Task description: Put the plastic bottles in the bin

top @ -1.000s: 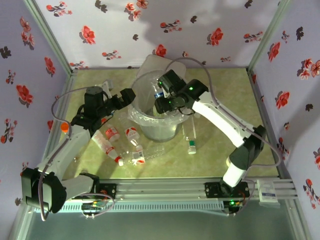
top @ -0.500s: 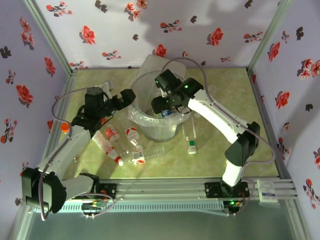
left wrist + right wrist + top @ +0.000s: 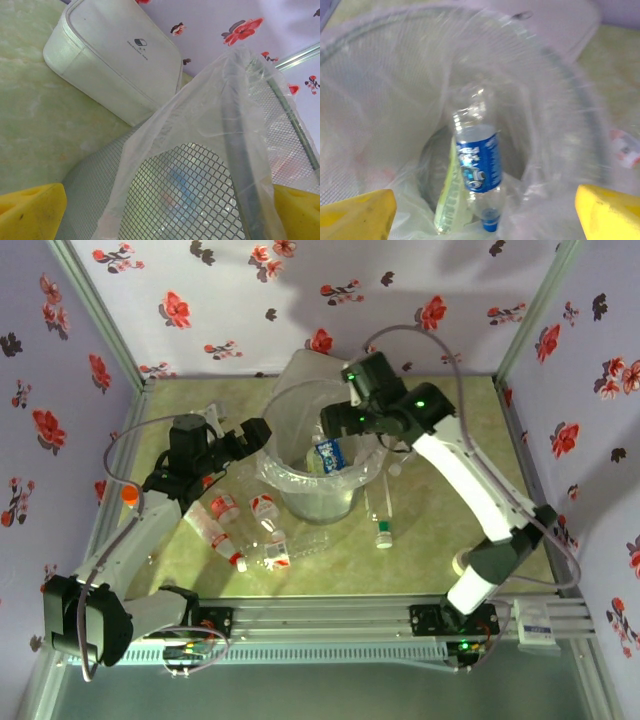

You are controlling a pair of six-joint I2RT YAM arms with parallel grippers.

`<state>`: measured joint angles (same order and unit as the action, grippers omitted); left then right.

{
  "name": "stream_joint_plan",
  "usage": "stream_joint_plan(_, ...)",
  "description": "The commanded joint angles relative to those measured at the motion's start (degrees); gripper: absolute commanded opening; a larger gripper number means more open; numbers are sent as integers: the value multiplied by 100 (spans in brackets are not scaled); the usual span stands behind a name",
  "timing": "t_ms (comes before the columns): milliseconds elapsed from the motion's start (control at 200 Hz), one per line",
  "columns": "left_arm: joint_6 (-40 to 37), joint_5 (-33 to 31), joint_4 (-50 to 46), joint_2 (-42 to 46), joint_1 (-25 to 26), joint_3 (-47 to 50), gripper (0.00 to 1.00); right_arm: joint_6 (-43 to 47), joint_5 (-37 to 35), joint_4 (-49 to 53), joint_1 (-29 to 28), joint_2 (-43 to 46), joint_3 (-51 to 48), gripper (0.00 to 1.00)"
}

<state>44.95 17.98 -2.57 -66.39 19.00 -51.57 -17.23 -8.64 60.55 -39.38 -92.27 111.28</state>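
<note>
The bin (image 3: 312,502) stands mid-table, its clear bag (image 3: 200,110) folded over the rim. A blue-labelled bottle (image 3: 329,455) lies inside it, cap down (image 3: 479,159), beside a crushed greenish one (image 3: 447,200). My right gripper (image 3: 336,420) hangs open above the bin's far side (image 3: 482,214), nothing between its yellow fingers (image 3: 357,215). My left gripper (image 3: 257,433) is open at the bin's left wall (image 3: 165,215), mesh and bag between its fingers (image 3: 30,207). Several bottles lie on the table: red-labelled ones (image 3: 226,508) (image 3: 264,508) (image 3: 275,554) and a green-capped one (image 3: 382,525).
A white lidded box (image 3: 112,55) sits behind the bin against the far wall (image 3: 300,368). An orange-capped container (image 3: 128,495) lies at the left edge, under the left arm. Floral walls close in the table on three sides.
My right gripper let go of the blue-labelled bottle, which dropped into the bin. The right arm then lifted and drew back toward the far right. The left arm stayed put.
</note>
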Motion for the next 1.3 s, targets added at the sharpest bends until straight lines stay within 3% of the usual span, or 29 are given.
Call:
stream_joint_plan(0,-22,-93,82,-5,-26,39,100,-195,-508,-141,430,648,-284,97)
stream_joint_plan(200,85,23,228,-56,-26,33,100,-400,-498,-471,1857,1227,-1464,100)
stream_joint_plan(340,84,50,198,-56,-26,-9,100,-551,151,-710,3045,845,-1970,100)
stream_joint_plan(470,114,50,156,-65,-21,3,100,-855,693,-1440,3678,191,-2286,99)
stream_joint_plan(590,130,47,87,-40,-16,-4,99,-1185,911,-1929,3779,-610,-2221,95)
stream_joint_plan(700,91,-2,-1,-47,-14,-67,99,-1528,1496,-2331,3819,-1534,-1897,84)
stream_joint_plan(980,15,-65,-186,-123,-22,-195,99,-1665,1479,-2272,3788,-2986,-1004,96)
stream_joint_plan(1295,-17,-56,-227,-289,-26,-310,100,-1749,1345,-2464,3796,-3519,-736,87)
